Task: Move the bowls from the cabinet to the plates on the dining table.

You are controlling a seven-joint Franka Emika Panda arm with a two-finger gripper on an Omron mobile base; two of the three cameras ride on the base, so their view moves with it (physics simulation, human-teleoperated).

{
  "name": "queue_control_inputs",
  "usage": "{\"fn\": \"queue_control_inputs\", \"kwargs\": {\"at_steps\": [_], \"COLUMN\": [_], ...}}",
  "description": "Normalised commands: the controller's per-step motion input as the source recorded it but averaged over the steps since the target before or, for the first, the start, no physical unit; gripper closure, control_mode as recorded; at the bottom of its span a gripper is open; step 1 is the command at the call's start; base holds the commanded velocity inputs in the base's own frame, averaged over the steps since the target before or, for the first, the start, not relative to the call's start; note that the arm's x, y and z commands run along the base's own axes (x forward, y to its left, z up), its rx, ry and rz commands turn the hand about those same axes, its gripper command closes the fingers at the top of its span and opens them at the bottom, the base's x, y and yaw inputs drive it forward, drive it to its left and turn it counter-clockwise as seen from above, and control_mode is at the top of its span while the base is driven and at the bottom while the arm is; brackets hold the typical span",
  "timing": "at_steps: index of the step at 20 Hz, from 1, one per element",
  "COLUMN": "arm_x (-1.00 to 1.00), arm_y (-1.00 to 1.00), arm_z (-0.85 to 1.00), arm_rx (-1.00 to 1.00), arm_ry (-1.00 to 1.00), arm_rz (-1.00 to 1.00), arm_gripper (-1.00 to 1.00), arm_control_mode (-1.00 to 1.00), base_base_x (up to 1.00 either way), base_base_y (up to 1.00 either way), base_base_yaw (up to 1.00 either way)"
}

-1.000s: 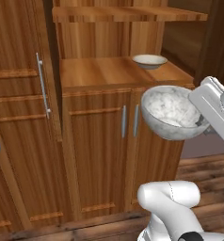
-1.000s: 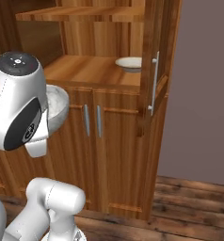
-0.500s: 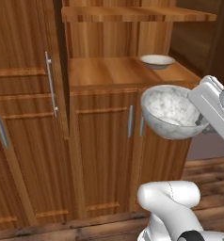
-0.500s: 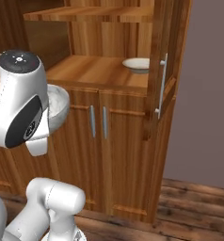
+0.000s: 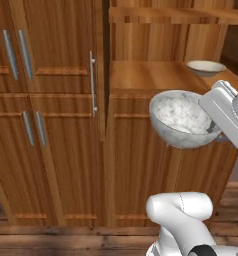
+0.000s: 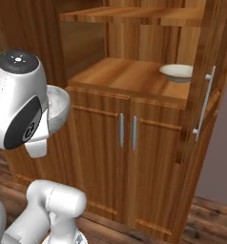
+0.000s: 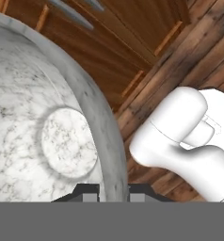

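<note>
We see our pincer (image 7: 113,189) closed on the rim of the marbled bowl (image 5: 185,118), one finger inside the wall and one outside, in the hand view. The bowl is carried in the air in front of the cabinet (image 5: 141,100), clear of its lower doors and below the level of the open shelf (image 6: 129,76). In the left base view it hangs at about 3 o'clock, with the hand on its right side; the bowl's mouth faces up and a little toward us. The beige bowl (image 6: 177,72) sits on the shelf, near its far right corner, at about 1 o'clock from the carried bowl in the left base view and well apart from it. No blue plate and no dining desk is in sight, so we judge the relation that matters is this: the carried bowl already lies outside the cabinet, and its goal lies somewhere away from the wooden front ahead. The next move likely calls for turning the base away while keeping the bowl level.
</note>
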Motion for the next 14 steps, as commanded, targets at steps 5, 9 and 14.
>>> {"fn": "queue_control_inputs", "kwargs": {"at_steps": [5,9,14], "arm_x": [0.00,0.00,0.00], "arm_y": [0.00,0.00,0.00], "arm_z": [0.00,0.00,0.00], "arm_rx": [0.00,0.00,0.00], "arm_ry": [0.00,0.00,0.00], "arm_rz": [0.00,0.00,0.00], "arm_gripper": [1.00,1.00,1.00], "arm_control_mode": [1.00,1.00,1.00], "base_base_x": [-0.32,-0.37,-0.42], "base_base_y": [-0.04,-0.05,0.00], "base_base_yaw": [0.40,0.40,0.49]}}
